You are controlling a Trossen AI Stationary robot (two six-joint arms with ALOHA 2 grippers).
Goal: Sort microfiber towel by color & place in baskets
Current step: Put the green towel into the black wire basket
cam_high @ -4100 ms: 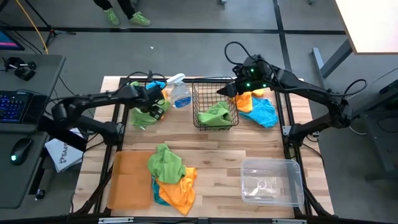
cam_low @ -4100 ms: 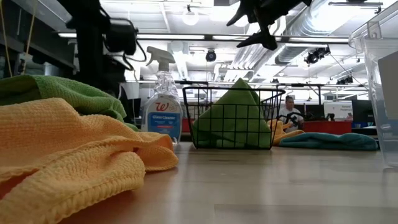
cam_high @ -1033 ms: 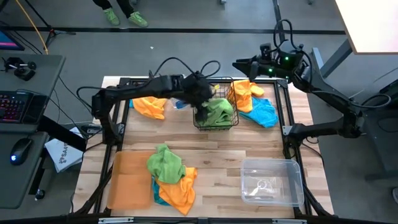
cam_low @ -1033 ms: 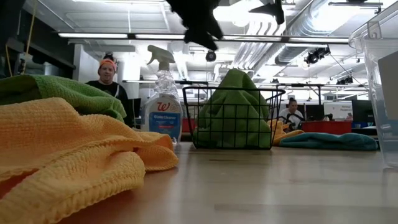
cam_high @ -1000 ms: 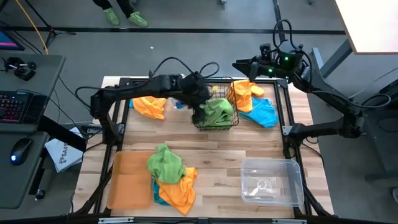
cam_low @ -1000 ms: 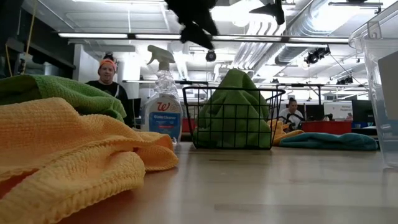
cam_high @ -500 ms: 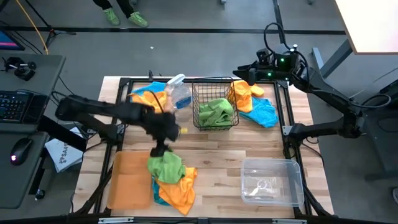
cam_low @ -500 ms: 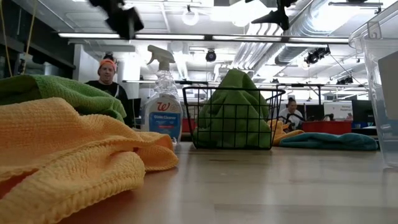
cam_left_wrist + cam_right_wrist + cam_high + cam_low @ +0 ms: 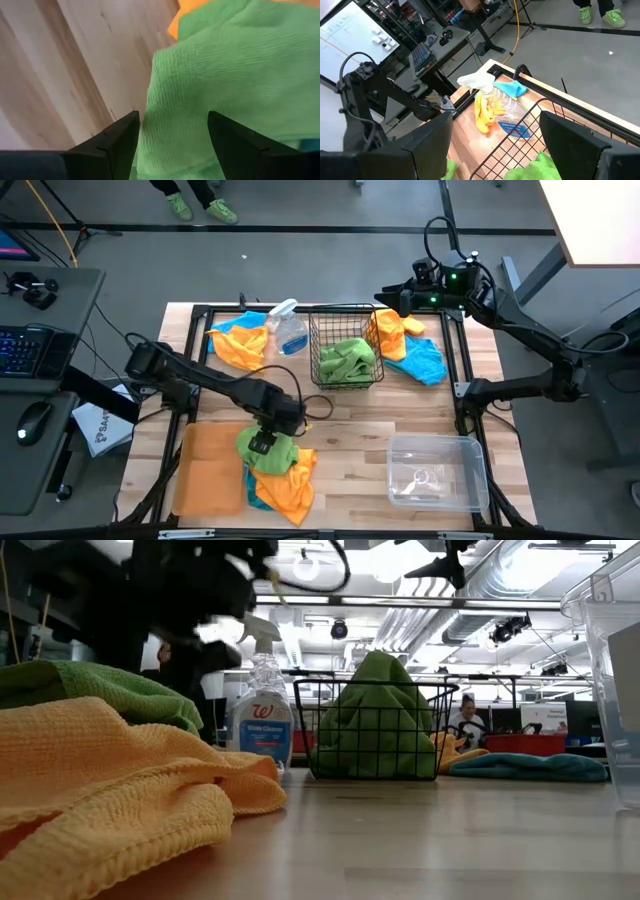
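The green towel [image 9: 266, 448] tops the pile at the table's [image 9: 350, 430] 7 o'clock, directly under the left gripper [image 9: 262, 442], beside the orange tray [image 9: 208, 470]. The wire basket [image 9: 345, 350] at 12 o'clock holds green cloth. The left fingers [image 9: 117, 142] stand apart, straddling the towel. The right gripper [image 9: 388, 292] hovers spread and empty at 1 o'clock.

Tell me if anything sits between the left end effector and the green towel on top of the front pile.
Nothing visible does. The left end effector hangs open directly over the green towel, fingers straddling its fold, with orange cloth and bare table beside it.
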